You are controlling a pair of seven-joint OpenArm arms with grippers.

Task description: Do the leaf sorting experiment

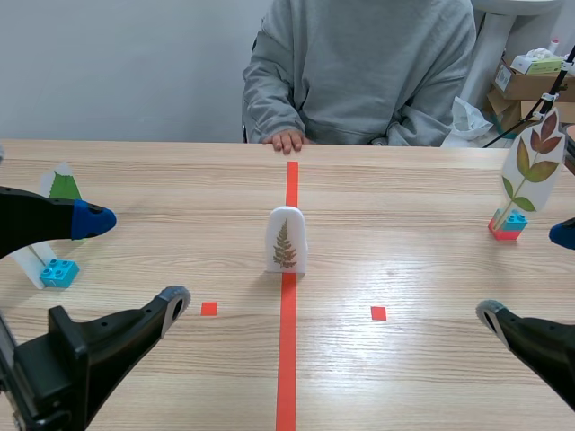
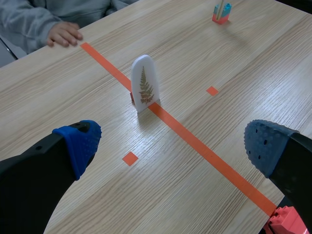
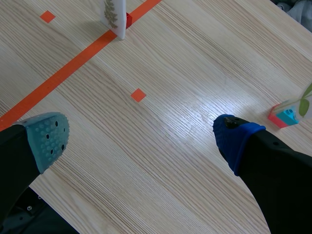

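A white arched card with a brown fern leaf (image 1: 286, 240) stands upright on the orange-red centre line, also seen ahead of my left gripper (image 2: 144, 90) and far ahead of the right one (image 3: 114, 17). At the left a white card with a green leaf (image 1: 61, 186) stands in a blue brick (image 1: 58, 272). At the right a card with red and green leaves (image 1: 535, 162) stands in a red and blue brick (image 1: 508, 224). My left gripper (image 1: 139, 260) is open over the table's left part, holding nothing. My right gripper (image 3: 141, 139) is open and holds nothing.
A person in a grey top sits across the table, one hand (image 1: 287, 140) resting on its far edge. Cardboard boxes (image 1: 530, 85) stand behind at the right. A red brick (image 2: 287, 222) shows under the left gripper's finger.
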